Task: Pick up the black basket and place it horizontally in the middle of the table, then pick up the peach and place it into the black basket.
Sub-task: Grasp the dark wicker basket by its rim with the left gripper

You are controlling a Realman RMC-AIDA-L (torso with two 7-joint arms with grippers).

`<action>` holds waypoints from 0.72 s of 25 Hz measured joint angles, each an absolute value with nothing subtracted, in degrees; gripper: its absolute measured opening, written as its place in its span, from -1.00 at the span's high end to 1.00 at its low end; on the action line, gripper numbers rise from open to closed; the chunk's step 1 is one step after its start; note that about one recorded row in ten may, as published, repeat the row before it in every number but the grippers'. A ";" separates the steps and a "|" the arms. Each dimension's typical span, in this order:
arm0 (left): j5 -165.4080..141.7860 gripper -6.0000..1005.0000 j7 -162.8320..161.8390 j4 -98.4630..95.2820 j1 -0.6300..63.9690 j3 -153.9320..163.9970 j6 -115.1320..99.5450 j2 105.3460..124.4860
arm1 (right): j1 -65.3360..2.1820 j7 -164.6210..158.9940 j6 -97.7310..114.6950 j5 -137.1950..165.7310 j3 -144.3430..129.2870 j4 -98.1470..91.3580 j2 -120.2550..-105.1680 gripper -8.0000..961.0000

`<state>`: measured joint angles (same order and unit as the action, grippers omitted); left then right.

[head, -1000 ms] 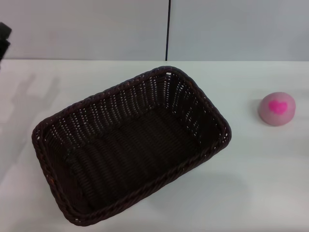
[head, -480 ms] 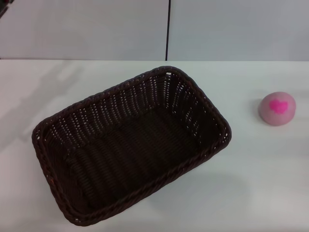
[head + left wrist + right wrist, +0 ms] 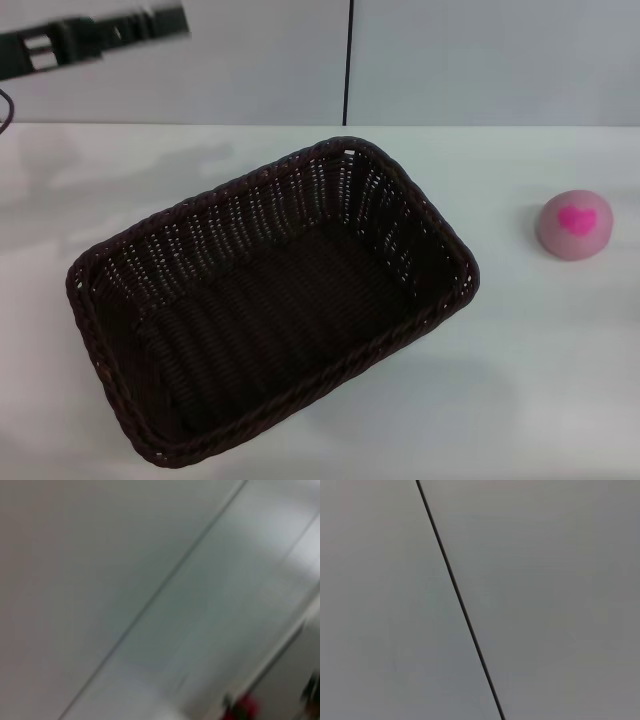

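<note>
The black basket (image 3: 270,300) stands empty on the white table (image 3: 530,390), left of centre, turned diagonally with its long axis running from near left to far right. The peach (image 3: 573,225), pale pink with a magenta heart patch, sits on the table to the right of the basket, well apart from it. My left gripper (image 3: 160,22) shows as a blurred dark shape high at the top left, above and behind the basket's far left side, touching nothing. My right gripper is out of view. Neither wrist view shows the basket or the peach.
A grey wall with a dark vertical seam (image 3: 349,60) stands behind the table's far edge. The right wrist view shows only this wall and the seam (image 3: 460,605). The left wrist view is a blur of grey panels.
My left arm has swung into the top left of the head view and reaches rightward, high above the table. The basket and the peach have not moved.
</note>
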<state>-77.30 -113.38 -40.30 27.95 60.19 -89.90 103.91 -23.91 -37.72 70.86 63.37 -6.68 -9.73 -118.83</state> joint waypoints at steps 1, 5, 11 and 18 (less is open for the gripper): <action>-82.07 -0.46 -115.41 -42.30 28.58 58.93 -89.96 103.98 | -23.92 -37.71 70.76 63.37 -6.68 -9.67 -118.83 -0.25; -98.07 -0.45 -122.39 -51.04 31.33 55.56 -90.44 105.15 | -23.80 -37.70 70.74 63.37 -6.68 -9.57 -118.83 -0.25; -113.07 -0.43 -125.61 -57.57 36.64 55.23 -96.55 107.59 | -23.67 -37.67 70.24 63.37 -6.64 -9.56 -118.83 -0.24; -125.62 -0.41 -129.81 -62.36 39.56 55.15 -97.26 110.48 | -23.97 -37.67 69.74 63.37 -6.09 -9.49 -118.83 -0.24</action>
<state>-125.62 -129.81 -62.36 39.56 55.15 -97.26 110.48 -23.97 -37.67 69.74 63.37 -6.09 -9.49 -118.83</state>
